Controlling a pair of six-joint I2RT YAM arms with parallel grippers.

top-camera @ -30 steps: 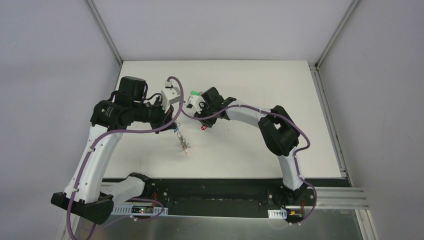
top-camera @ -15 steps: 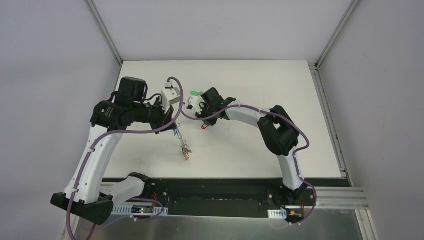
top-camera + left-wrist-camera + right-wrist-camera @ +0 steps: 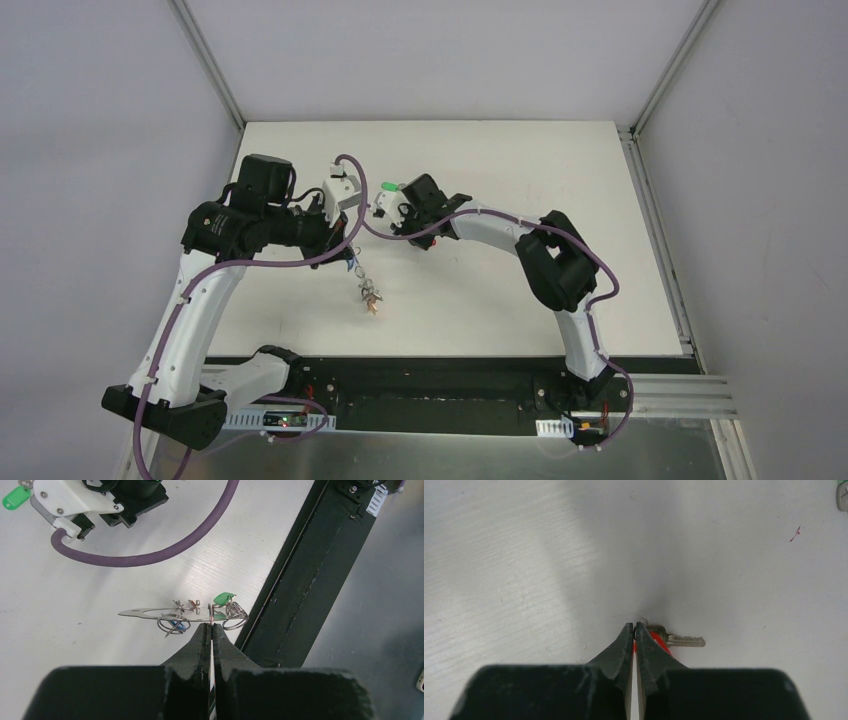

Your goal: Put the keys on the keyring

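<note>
Now that my right hand point(image 3: 634, 627) has come down over the red-tagged key point(image 3: 658, 643) and drawn its fingers together, the change of the last second is plain: a moment ago those fingers stood well apart above the key, with its red tag showing in the overhead view, and now they meet tip to tip on the desk point(image 3: 524, 555). The tag and the silver blade lie flat just to one side of the tips, the blade pointing away, and the key's small split ring sits right at the point where the fingers meet. I judge that I have pinched that little ring or the very edge of the tag, but the wrist view does not let me say for certain that anything is caught, so the first lift will have to prove the grip. My left hand point(image 3: 210, 630) stays clamped on the thin wire of the keyring point(image 3: 150, 613), held clear of the desk near its front edge, seen almost edge-on, with a green-tagged key point(image 3: 223, 598) and a blue-tagged key point(image 3: 178, 626) already hanging from it among their coiled rings. Another, loose green-tagged key point(image 3: 385, 186) lies on the desk just beyond my right wrist. For the task this means the red one is next in line: if the pinch holds, I can carry it across to the waiting loop.
</note>
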